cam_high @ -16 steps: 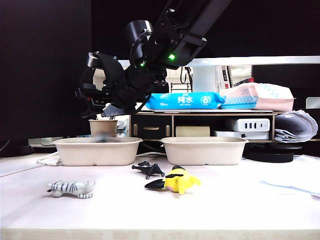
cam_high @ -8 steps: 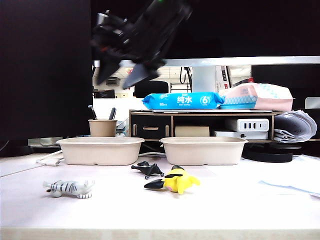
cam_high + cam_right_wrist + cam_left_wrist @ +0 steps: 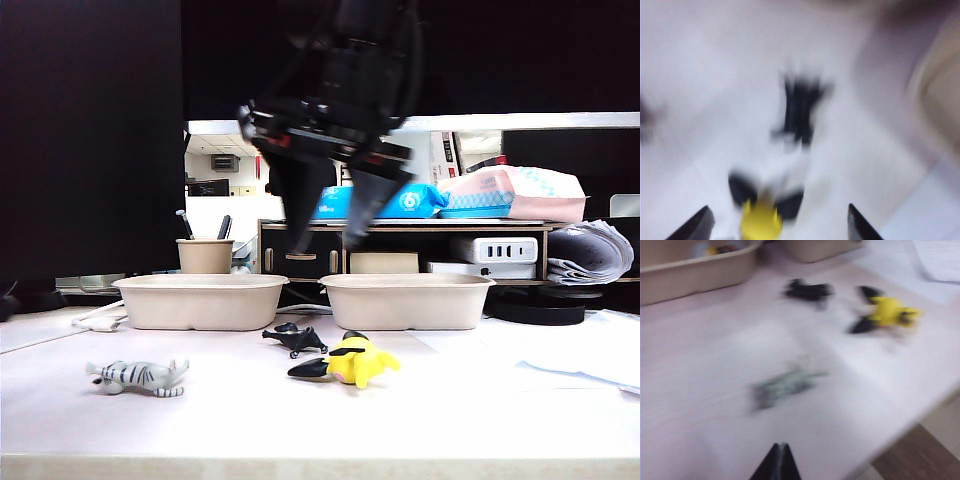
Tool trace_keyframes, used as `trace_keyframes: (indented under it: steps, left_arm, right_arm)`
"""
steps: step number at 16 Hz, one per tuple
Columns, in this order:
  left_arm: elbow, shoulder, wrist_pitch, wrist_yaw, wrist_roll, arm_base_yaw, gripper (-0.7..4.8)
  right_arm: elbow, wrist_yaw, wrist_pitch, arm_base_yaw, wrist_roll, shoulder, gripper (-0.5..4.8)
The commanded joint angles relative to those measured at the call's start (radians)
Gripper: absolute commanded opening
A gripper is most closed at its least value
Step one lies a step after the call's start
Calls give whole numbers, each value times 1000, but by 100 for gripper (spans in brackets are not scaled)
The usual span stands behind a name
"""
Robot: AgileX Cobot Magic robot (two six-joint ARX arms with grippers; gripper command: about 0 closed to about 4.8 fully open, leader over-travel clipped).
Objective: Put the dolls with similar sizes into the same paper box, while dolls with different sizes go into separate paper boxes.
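Right gripper is held above the table, over the gap between the two boxes; its jaws are spread wide and nothing is gripped. In the right wrist view, the yellow-and-black figure lies below, between the open fingertips, with the black creature farther on.

Left gripper is seen only in its wrist view, its tips pressed together and empty, low over the table, short of the blurred tiger.

Tiger lies near the table's front left edge. Black creature and yellow figure lie mid-table, in front of the boxes. A yellow doll is seen in the left box. Right box contents cannot be told.
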Motion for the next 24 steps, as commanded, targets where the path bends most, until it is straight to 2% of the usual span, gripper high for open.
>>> trace_keyframes:
  steps: [1, 3, 7, 16, 20, 21, 22, 24]
  left_arm:
    - [1, 8, 13, 6, 4, -70, -5]
    - [1, 38, 12, 7, 4, -103, -5]
    - [1, 64, 12, 8, 4, -109, -5]
    - [1, 64, 12, 8, 4, -109, -5]
    - [1, 64, 12, 8, 4, -109, -5]
    - [1, 64, 12, 8, 4, -109, -5]
    - [1, 64, 12, 8, 4, -109, -5]
    - [1, 64, 12, 8, 4, -109, -5]
  right_arm:
    - [-6, 1, -99, 4, 14, -8, 347]
    - [-53, -9, -97, 10, 26, -8, 347]
    - [-175, -6, -53, 31, 60, -8, 347]
    - [-246, 11, 82, 89, 112, 17, 344]
    - [-246, 21, 82, 85, 112, 32, 307]
    - [-246, 21, 85, 86, 112, 43, 261]
    - [-246, 21, 86, 86, 111, 50, 182]
    - [-246, 21, 90, 85, 112, 55, 145]
